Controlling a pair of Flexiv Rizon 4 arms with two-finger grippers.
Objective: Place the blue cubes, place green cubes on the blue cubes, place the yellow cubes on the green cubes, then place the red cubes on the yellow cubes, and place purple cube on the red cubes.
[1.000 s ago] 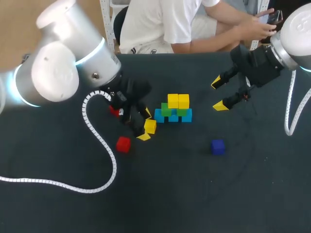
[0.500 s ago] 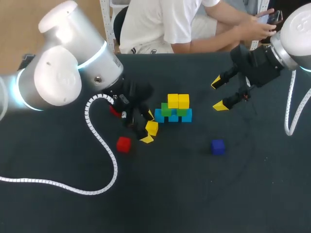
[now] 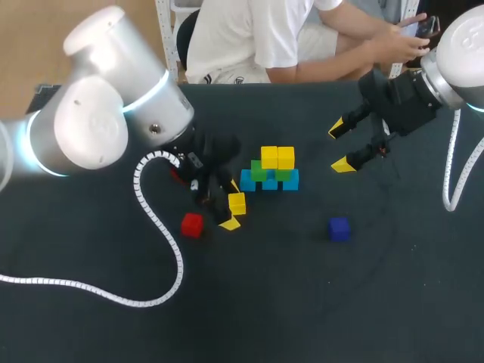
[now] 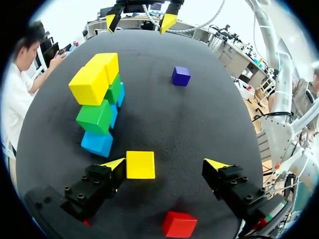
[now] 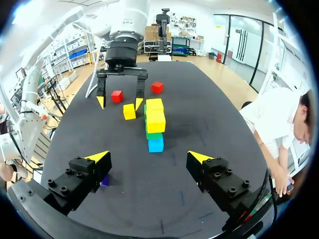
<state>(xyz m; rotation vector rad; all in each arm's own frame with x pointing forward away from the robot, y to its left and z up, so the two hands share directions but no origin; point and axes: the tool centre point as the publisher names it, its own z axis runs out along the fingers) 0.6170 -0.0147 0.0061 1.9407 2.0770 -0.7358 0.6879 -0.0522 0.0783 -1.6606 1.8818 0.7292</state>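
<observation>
Cubes stand part-built: two red cubes lie loose; left gripper point(image 4: 166, 165), jaws wide, has a loose yellow cube point(image 3: 237, 203) against one finger; the stack point(image 3: 270, 170) shows blue, green and two yellows; purple cube point(image 3: 339, 228) unplaced; right gripper point(image 3: 344, 147) wide, empty

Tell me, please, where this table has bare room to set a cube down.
Bare: the stretch between the stack and the purple cube, and the table nearer the robot than that cube. Crowded: the left pincer, loose yellow cube and red cubes beside the stack.
</observation>
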